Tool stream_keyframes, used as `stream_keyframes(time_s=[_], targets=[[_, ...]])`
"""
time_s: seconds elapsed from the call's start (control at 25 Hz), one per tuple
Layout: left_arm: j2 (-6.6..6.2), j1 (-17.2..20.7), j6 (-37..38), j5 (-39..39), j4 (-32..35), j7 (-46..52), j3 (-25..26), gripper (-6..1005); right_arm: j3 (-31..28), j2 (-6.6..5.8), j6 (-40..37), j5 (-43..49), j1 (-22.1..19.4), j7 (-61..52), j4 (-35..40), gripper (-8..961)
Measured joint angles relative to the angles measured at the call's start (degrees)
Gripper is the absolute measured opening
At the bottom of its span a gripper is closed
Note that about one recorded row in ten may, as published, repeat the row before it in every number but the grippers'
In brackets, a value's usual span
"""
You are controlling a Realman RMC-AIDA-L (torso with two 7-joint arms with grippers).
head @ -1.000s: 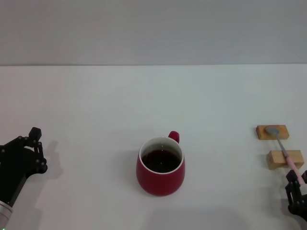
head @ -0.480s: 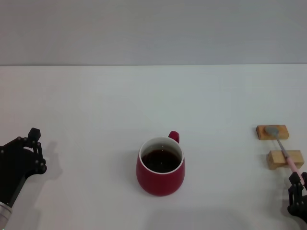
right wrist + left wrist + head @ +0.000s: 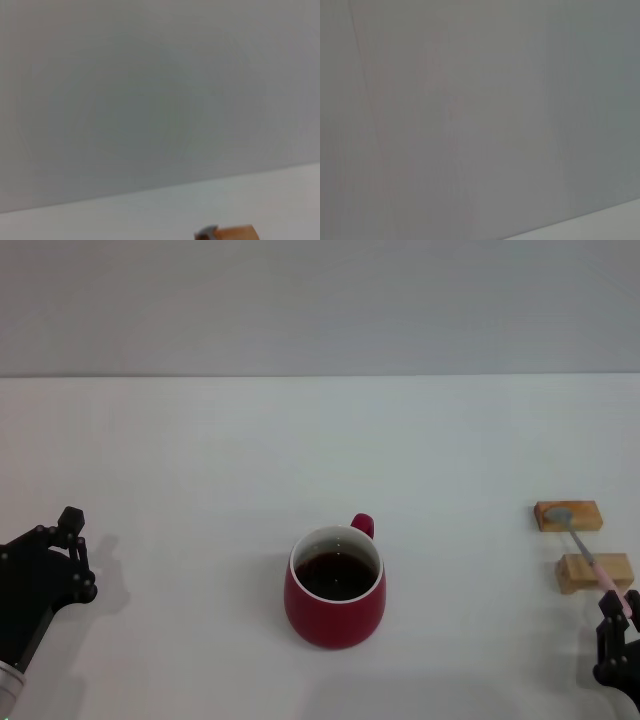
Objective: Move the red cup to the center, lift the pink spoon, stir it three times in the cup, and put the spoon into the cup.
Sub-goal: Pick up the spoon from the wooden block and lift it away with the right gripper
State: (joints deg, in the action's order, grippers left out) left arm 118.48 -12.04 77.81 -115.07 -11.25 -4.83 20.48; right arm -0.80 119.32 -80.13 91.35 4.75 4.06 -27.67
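Sitting mid-counter, the dark-red cup [image 3: 335,588] holds dark liquid. The pink spoon [image 3: 592,558] lies across two wooden blocks [image 3: 594,572], its handle end at the right hand [image 3: 618,648], whose grip I cannot tell.

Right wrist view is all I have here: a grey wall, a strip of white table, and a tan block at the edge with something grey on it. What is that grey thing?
Observer: It is the metal bowl of the pink spoon, resting on the far wooden block.
Operator: Where does the handle go?
Observer: It crosses the near wooden block and ends at the right pincer, at the head view's lower right corner.
Operator: Is the cup centred?
Observer: The red cup stands mid-table with dark liquid, handle pointing away from the robot.
Operator: And the left arm?
Observer: The left pincer sits apart at the table's left.
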Motion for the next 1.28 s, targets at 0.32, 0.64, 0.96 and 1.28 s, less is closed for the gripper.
stream_keyframes(time_s=[0.32,0.64,0.96,1.28], targets=[[0.0,-0.1,0.2,0.0,-0.1,0.0,0.0,-2,0.1,-0.65,-5.5,0.2,-0.1,6.3,-4.3,101],[0.0,-0.3,0.3,0.0,-0.3,0.0,0.0,-2,1.7,-1.28,-11.5,0.4,0.4,8.2,-6.1,95],[0.0,-0.4,0.5,0.0,-0.1,0.0,0.0,-2,3.8,-3.7,-16.7,0.9,2.2,10.7,-11.8,73],[0.0,-0.4,0.5,0.0,0.0,0.0,0.0,-2,3.8,-5.14,-19.7,4.4,3.7,11.6,-16.6,64]])
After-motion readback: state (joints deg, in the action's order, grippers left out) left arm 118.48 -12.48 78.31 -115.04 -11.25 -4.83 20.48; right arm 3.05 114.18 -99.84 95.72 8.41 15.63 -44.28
